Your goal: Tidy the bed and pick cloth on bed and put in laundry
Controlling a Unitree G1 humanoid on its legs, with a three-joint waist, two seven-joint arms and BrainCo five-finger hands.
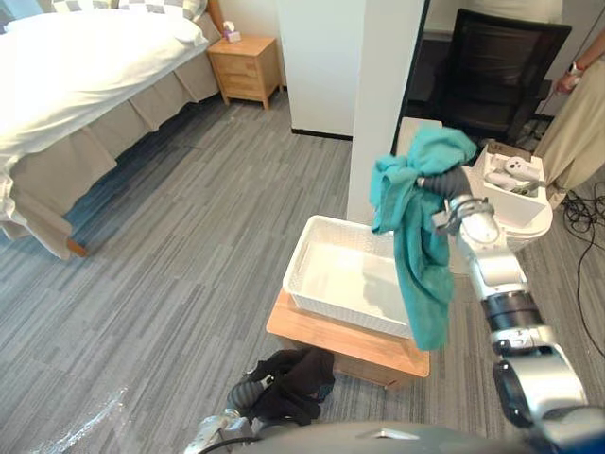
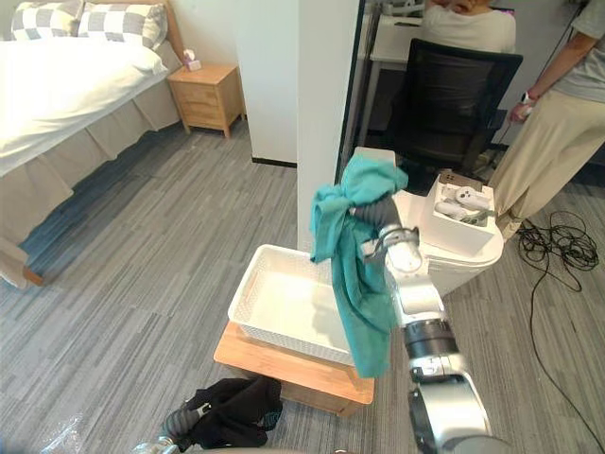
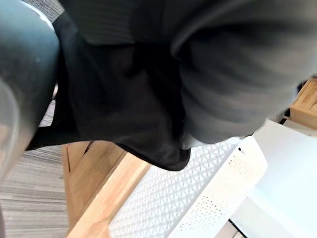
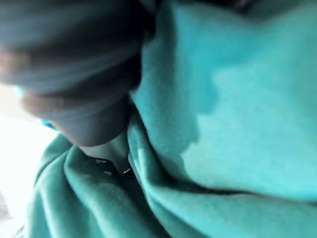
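Observation:
A teal cloth [image 1: 421,246] hangs bunched from my right hand [image 1: 452,184], raised over the right end of a white perforated laundry basket [image 1: 312,248]; its tail dangles past the basket's right rim. The teal cloth [image 4: 233,124] wraps the hand up close. The basket sits on a low wooden stand [image 1: 321,333] and looks empty inside. Low and close to me, my left hand [image 2: 184,419] holds a black cloth [image 1: 288,383] gathered around it, just in front of the stand. The white bed [image 1: 76,76] lies at the far left with its cover spread smooth.
A white pillar [image 1: 383,95] rises right behind the basket. A wooden nightstand [image 1: 246,66] stands by the bed. To the right are a black office chair [image 1: 501,71], a white toilet with a box [image 1: 510,184] on its lid, a standing person [image 1: 581,113] and floor cables [image 2: 558,241].

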